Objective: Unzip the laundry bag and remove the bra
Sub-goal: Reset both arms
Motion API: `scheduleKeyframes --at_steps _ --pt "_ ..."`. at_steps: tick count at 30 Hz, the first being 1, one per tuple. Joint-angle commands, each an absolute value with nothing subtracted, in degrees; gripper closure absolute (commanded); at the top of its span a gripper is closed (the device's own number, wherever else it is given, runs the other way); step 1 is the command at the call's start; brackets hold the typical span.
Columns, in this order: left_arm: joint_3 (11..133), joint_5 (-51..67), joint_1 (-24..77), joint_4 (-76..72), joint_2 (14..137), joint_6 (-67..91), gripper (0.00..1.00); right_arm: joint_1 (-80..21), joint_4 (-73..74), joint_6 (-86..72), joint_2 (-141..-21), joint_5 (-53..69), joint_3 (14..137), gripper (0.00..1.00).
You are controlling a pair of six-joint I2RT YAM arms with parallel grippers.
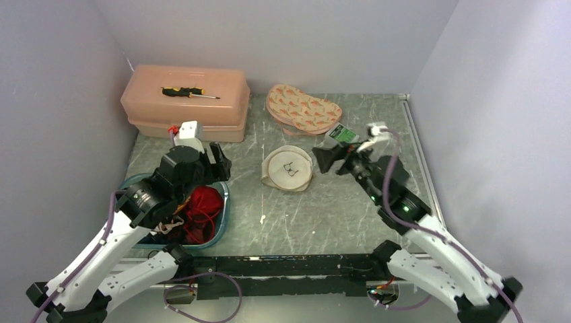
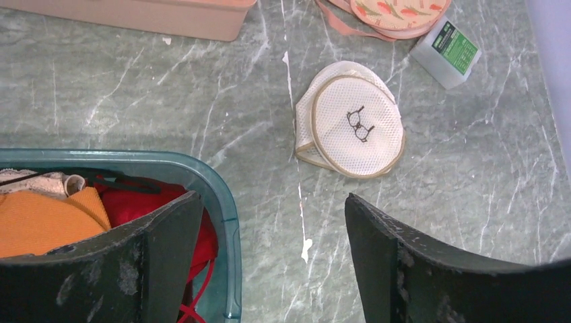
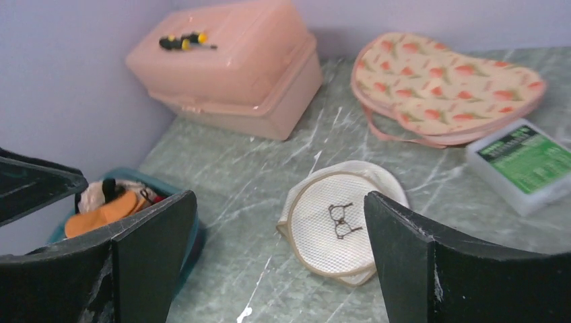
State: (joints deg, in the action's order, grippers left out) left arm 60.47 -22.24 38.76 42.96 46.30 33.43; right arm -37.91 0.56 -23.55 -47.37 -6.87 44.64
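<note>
The laundry bag [image 1: 287,169] is round, of cream-white mesh with a tan rim and a small dark mark like glasses on top. It lies flat in the middle of the green table [image 1: 337,215], its upper disc a little shifted over the lower. The bra [image 1: 205,205], bright red and crumpled, lies in the teal tub [image 2: 135,160] at the left, well apart from the bag.

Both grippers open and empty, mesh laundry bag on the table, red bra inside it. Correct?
No. The bra is not inside the laundry bag; it lies in the teal bin, as the top view shows. The bag is on the table, and the left gripper and right gripper are open and empty.
</note>
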Motion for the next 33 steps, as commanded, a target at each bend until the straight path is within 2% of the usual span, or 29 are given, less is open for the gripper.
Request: scheduleKeyframes --at_steps 1,4,7,10,13,17,21,26,33 --pt "64.1 -23.7 38.6 43.0 48.7 32.2 0.14 -37.9 13.4 -27.0 -37.9 -17.1 42.2 0.0" --pt "65.0 -24.2 38.6 43.7 51.2 32.2 0.08 -37.9 18.9 -37.4 -31.2 -24.3 41.2 0.0" --pt "65.1 -19.3 38.5 42.3 52.2 31.1 0.06 -38.0 17.6 -36.9 -25.2 -20.2 38.7 0.0" --pt "60.7 -14.6 38.6 33.2 49.0 29.9 0.06 -37.9 20.0 -37.9 -24.6 -21.0 39.2 0.0" --pt "54.2 -16.5 38.6 23.9 46.8 29.3 0.06 -37.9 20.4 -40.0 -24.5 -27.5 38.9 0.0" --pt "56.3 -20.5 38.5 28.8 50.0 30.7 0.06 -37.9 12.2 -34.0 -21.1 -22.7 38.1 0.0" --pt "60.0 -21.7 38.5 34.7 53.6 30.2 0.06 -37.9 17.5 -36.7 -25.5 -27.8 44.1 0.0" --pt "57.7 -23.2 38.6 34.2 51.3 30.5 0.06 -37.9 23.5 -37.1 -30.4 -34.4 47.0 0.0" --pt "55.5 -22.7 38.5 32.3 47.7 31.0 0.06 -37.9 22.0 -33.8 -31.0 -30.9 45.0 0.0"
